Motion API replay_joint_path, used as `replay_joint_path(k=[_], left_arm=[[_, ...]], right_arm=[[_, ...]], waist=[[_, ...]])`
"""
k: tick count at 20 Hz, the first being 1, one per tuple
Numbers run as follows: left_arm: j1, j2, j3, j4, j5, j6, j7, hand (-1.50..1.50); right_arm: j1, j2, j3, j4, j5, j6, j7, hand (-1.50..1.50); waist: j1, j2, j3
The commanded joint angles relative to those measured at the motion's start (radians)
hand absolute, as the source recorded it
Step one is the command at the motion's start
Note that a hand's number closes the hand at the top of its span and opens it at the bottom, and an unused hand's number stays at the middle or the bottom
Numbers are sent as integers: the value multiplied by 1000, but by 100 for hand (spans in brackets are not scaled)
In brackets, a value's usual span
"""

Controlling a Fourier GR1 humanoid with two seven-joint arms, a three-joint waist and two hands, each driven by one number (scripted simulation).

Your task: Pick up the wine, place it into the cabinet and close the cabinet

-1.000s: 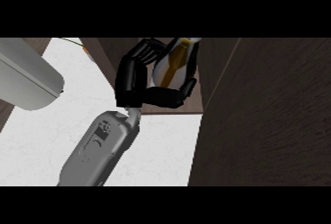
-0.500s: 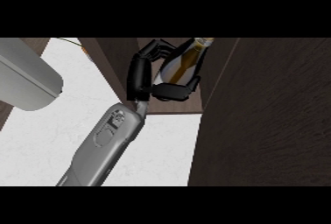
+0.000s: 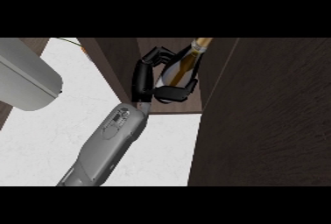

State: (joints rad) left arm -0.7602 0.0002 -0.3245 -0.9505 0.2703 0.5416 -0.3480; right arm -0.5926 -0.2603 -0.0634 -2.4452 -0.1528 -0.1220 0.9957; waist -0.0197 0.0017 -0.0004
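Since a second ago the wine bottle (image 3: 183, 66) has moved further right and deeper between the dark panels, and more of its body shows past the fingers. It is one bottle of pale glossy glass with a gold foil neck (image 3: 201, 42) that points up and to the right. A pale gold strip runs along its side, but any writing on it is too small to read. The left hand (image 3: 143, 79), black and jointed, is curled round the lower body of the bottle, with fingers (image 3: 157, 54) over the top and the thumb (image 3: 176, 92) below. The bottle lies tilted inside the cabinet (image 3: 120, 61), whose brown wood shows a fine grain, and whether it rests on the shelf cannot be told. A single wide door (image 3: 275, 127) of the same wood stands open on the right. One smooth grey forearm (image 3: 107, 142) rises from the lower edge over the white, faintly mottled bench (image 3: 35, 144). A pale grey rounded form (image 3: 26, 78) fills the upper left corner.
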Motion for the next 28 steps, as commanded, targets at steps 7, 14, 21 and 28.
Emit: replay_joint_path(k=[7,14,21,28], left_arm=[[11,0,-99,182,120,34,-154,150],[-44,0,-96,365,128,52,-253,150],[-128,0,-35,477,235,10,-327,150],[-207,0,43,553,329,-36,-331,150]], right_arm=[[20,6,-36,-47,-111,20,12,-150],[10,45,72,-82,-13,-16,39,-150],[11,30,7,-45,-75,10,16,-150],[11,48,52,-39,-20,-1,8,-150]], waist=[[-7,1,0],[-14,3,-1],[-22,6,-1],[-28,6,-1]])
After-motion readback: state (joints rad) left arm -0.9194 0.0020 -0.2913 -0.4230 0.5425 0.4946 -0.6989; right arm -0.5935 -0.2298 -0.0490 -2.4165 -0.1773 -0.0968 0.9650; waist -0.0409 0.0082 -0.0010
